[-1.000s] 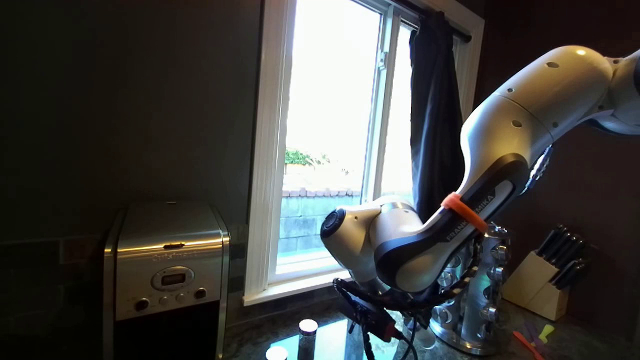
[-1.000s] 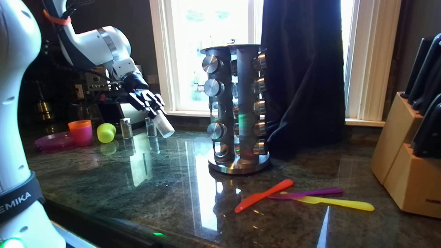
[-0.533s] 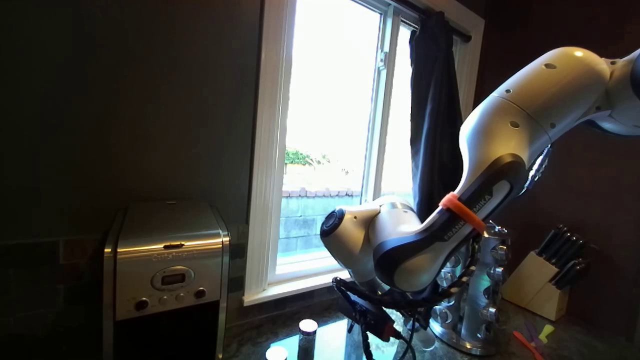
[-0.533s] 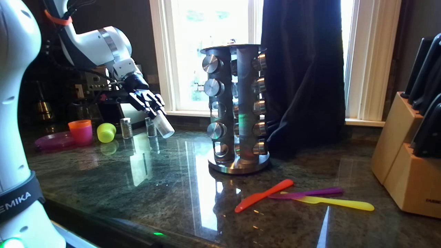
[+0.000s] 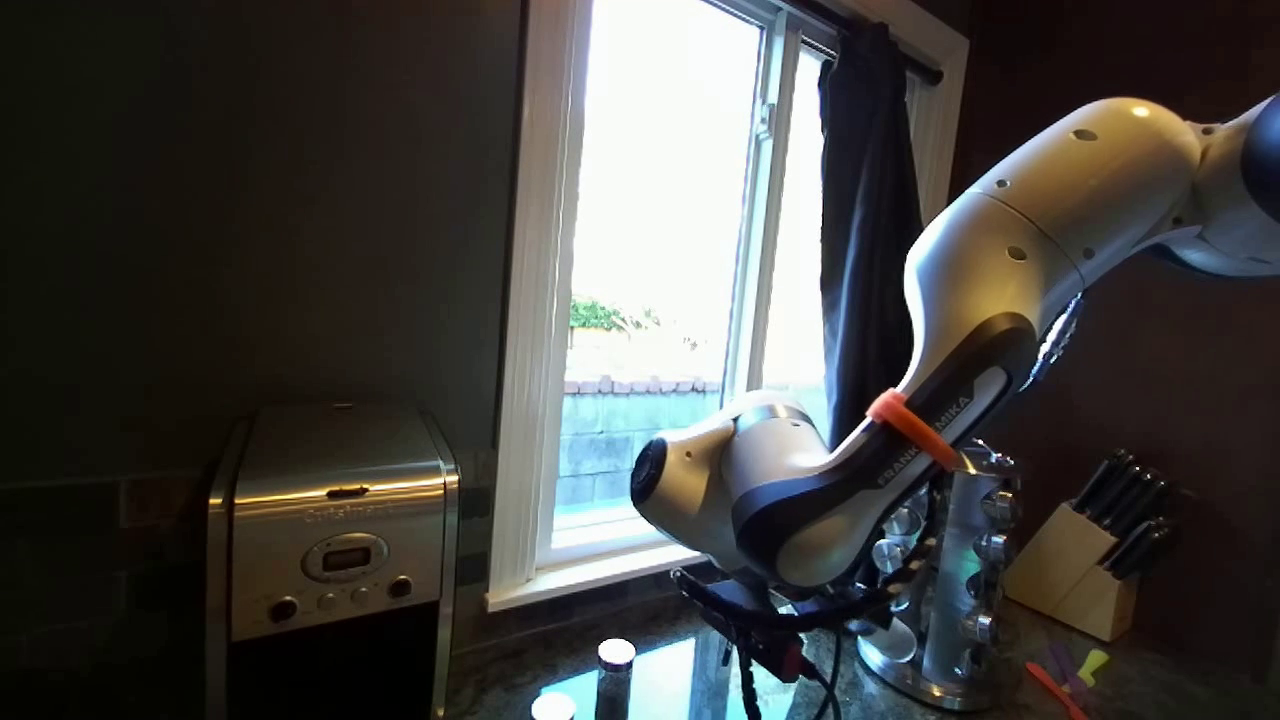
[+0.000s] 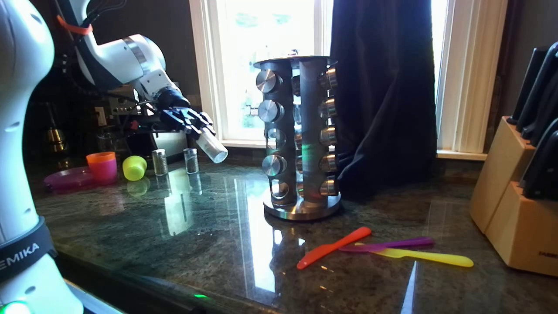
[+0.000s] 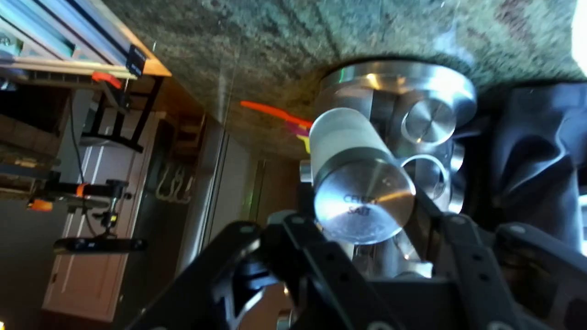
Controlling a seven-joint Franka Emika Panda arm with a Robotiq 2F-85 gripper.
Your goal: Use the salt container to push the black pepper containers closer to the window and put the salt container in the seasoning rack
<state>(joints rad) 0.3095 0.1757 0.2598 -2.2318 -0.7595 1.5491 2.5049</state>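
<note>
Salt container (image 7: 360, 183): smooth glass cylinder, pale contents, brushed-metal cap lettered CELERY SALT. Gripper (image 6: 201, 128) clamped on it near the cap. In an exterior view the container hangs aloft, tilted, bottom toward five o'clock, at nine o'clock of the seasoning rack (image 6: 310, 133): metal columns, round base, capped jars (image 6: 271, 110) in the openings. Pepper containers (image 6: 160, 164), glass, speckled, upright on glossy mottled counter (image 6: 130, 235), at the salt container's eight o'clock

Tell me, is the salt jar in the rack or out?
Out: the fingers hold the salt jar in the air, apart from the seasoning rack in an exterior view.
</note>
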